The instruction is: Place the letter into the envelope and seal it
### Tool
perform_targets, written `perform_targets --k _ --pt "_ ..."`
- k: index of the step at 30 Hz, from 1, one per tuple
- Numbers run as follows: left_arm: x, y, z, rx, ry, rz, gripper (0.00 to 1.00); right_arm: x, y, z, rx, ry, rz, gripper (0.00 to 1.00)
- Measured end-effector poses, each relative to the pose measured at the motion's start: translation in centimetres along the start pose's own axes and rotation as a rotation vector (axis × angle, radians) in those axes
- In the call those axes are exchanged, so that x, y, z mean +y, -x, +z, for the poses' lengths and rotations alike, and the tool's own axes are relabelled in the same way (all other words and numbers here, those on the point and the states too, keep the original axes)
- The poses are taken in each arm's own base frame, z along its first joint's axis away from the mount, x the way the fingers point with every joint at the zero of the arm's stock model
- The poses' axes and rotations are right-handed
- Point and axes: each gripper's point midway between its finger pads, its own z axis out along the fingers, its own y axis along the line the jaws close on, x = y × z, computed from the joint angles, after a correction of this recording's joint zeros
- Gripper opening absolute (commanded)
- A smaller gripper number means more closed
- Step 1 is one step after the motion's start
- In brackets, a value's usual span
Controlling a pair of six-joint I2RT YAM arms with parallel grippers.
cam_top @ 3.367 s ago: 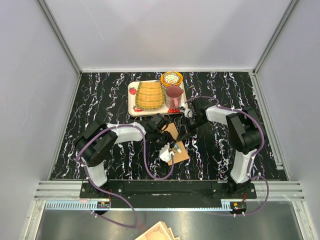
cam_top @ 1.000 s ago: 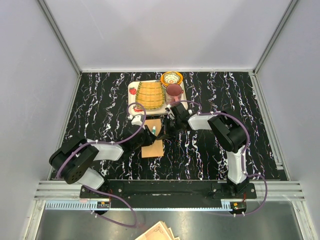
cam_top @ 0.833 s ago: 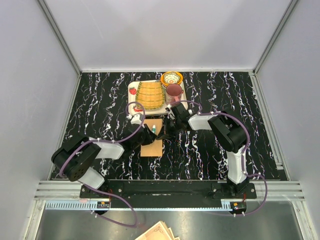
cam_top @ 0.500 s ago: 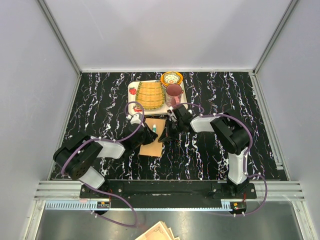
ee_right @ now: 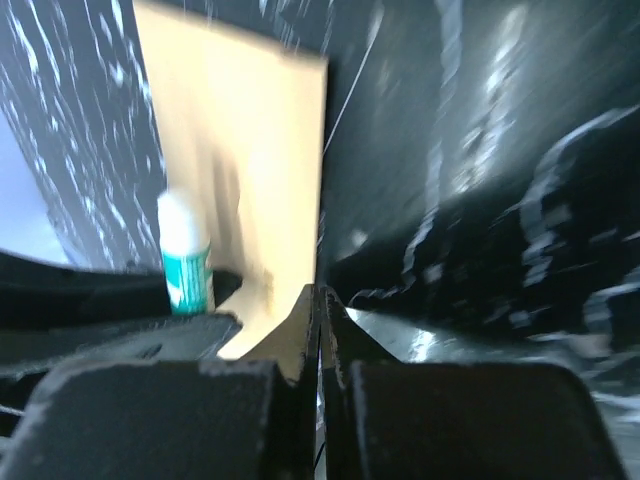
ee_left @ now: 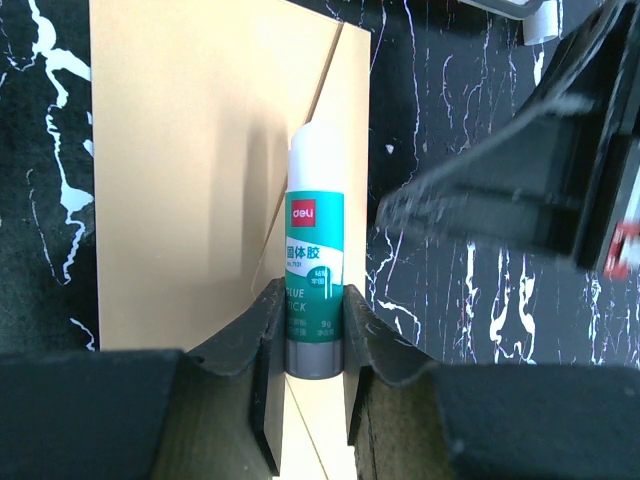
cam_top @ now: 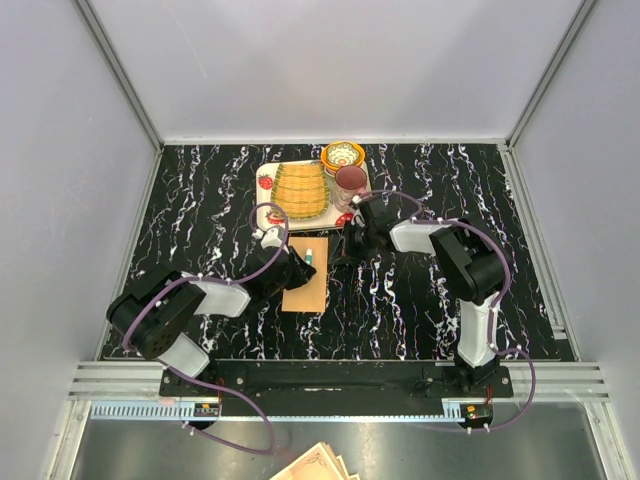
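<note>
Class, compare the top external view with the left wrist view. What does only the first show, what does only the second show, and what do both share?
Only the top external view shows the tray, the bowl and the cup at the far side, and a paper stack at the bottom edge. Only the left wrist view shows the print on the glue stick and the diagonal flap edge of the envelope. Both show the envelope lying flat on the black table, with the left hand shut on the glue stick over it.

Bright, even overhead light, sharp top view; heavy blur in right-wrist view.
</note>
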Motion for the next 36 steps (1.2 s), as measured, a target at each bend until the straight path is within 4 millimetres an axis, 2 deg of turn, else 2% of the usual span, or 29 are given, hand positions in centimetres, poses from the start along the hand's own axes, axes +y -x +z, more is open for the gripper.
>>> perform_targets --k 3,6,14,22,36 --pt "0.0 0.0 0.0 0.000 0.000 0.000 0.00 -1.4 3.3 -0.5 -0.077 -0.034 -0.012 0.00" --pt "0.0 0.0 0.0 0.002 0.002 0.001 0.00 -2.0 5.4 -0.7 -0.117 -0.046 -0.021 0.00" --pt "-0.1 -0.1 0.1 0.005 0.001 0.003 0.00 -1.2 5.3 -0.2 -0.118 -0.028 -0.091 0.00" --pt "-0.1 -0.1 0.1 0.005 0.002 0.008 0.00 -0.3 4.8 0.6 -0.118 -0.046 -0.260 0.00" --pt "-0.2 -0.2 0.1 0.007 0.002 0.014 0.00 0.2 7.3 1.8 -0.131 -0.092 -0.365 0.00"
